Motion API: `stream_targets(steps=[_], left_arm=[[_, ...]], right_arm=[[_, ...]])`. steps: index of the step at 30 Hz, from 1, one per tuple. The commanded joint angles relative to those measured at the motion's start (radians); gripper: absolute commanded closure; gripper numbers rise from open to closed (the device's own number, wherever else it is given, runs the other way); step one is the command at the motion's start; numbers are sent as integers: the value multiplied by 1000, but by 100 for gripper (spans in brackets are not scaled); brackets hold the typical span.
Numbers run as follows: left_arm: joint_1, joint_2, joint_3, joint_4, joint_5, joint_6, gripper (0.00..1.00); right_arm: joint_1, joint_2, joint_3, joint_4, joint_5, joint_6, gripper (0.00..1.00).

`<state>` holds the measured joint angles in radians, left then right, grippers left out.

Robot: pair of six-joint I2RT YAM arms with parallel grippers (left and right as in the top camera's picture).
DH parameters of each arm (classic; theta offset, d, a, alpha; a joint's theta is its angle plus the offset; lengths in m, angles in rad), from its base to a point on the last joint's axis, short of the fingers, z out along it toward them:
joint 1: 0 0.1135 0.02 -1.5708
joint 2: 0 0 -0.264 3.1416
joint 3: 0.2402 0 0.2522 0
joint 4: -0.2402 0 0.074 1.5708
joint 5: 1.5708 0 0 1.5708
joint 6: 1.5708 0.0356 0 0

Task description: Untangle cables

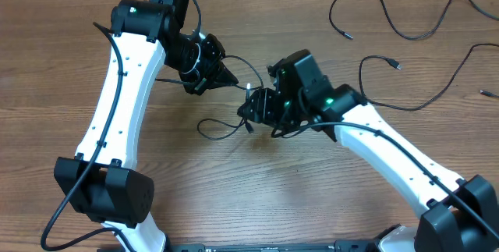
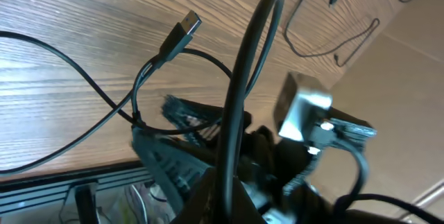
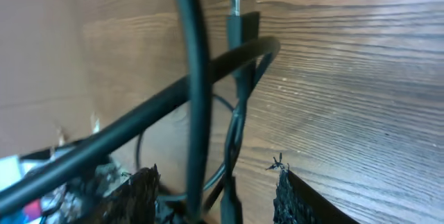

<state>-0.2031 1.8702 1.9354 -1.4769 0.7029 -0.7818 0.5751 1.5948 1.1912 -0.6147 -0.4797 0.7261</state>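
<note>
A tangle of thin black cables point(image 1: 222, 125) hangs above the table between my two grippers. My left gripper point(image 1: 232, 81) points right and is shut on one cable point(image 2: 241, 92), which rises straight out of the closed tips point(image 2: 232, 193). A silver-tipped USB plug point(image 2: 186, 26) sticks up beside it, also seen overhead point(image 1: 248, 90). My right gripper point(image 1: 248, 114) faces left at the tangle. Its fingers point(image 3: 142, 186) stand open point(image 3: 215, 170), with two cable strands point(image 3: 198, 99) running loosely through the gap and a USB plug point(image 3: 237, 5) beyond.
More loose black cables lie at the back right: a loop point(image 1: 374, 10), another near the corner point(image 1: 468, 6), and a long strand point(image 1: 425, 100) running toward the right arm point(image 1: 390, 139). The left arm point(image 1: 125, 88) spans the left side.
</note>
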Motion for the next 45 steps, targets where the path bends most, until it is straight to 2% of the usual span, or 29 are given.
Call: stream_targets(steps=[1, 3, 8, 11, 19, 24, 28, 38, 45], left_arm=[[-8, -4, 6, -1, 41, -7, 96], [-8, -4, 6, -2, 23, -3, 96], [-8, -4, 6, -18, -59, 2, 96], [-8, -4, 6, -18, -63, 9, 96], [-8, -4, 6, -18, -112, 16, 96], [-8, -4, 6, -18, -157, 19, 96], [-8, -4, 6, -19, -296, 19, 96], [-8, -4, 6, -66, -724, 18, 96], [-8, -4, 4, -90, -846, 18, 96]], right_arm=[[22, 5, 6, -7, 145, 85, 46], [22, 5, 6, -25, 189, 93, 51], [17, 5, 6, -86, 289, 93, 82], [16, 5, 6, -119, 334, 94, 95], [16, 5, 6, -204, 446, 119, 96], [16, 5, 6, -243, 504, 120, 93], [16, 5, 6, -267, 531, 119, 89], [17, 5, 6, -275, 531, 119, 89], [17, 5, 6, -274, 531, 119, 84]])
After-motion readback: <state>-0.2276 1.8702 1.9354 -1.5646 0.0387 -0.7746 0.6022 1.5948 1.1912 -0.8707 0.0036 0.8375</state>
